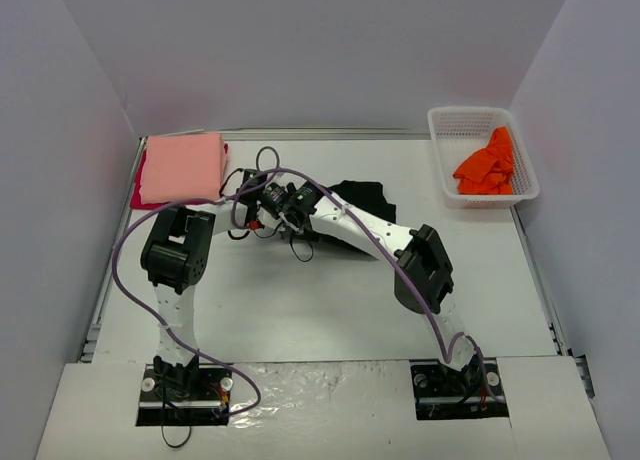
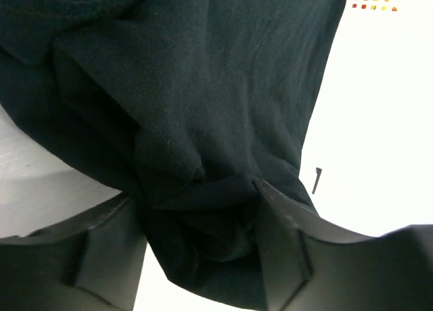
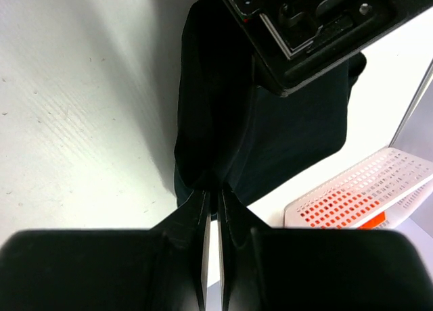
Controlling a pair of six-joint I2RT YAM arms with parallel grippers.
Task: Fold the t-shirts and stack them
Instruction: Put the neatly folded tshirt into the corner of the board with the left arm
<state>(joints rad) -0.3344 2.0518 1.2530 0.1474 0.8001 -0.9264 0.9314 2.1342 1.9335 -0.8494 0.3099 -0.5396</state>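
Handling of the large black cloth t-shirt point(image 1: 362, 192) involved both pincers at the middle of the bench's point(image 1: 300, 310) far half, probably to lift and spread it for folding. The right gripper point(image 3: 211, 193) was closed to a slit, pinching the shirt's edge. The left gripper point(image 2: 196, 196) stood partly open astride a bunched fold that touched both fingers; firmness of hold could not be told. A folded salmon-pink cloth t-shirt point(image 1: 182, 167) lay on a red cloth t-shirt point(image 1: 138, 195) at the far left corner. A crumpled bright orange cloth t-shirt point(image 1: 487, 165) sat in the white plastic mesh basket point(image 1: 470, 111) at the far right corner. Both wrists crowded together beside a looping purple cable point(image 1: 114, 265), judged a snag risk.
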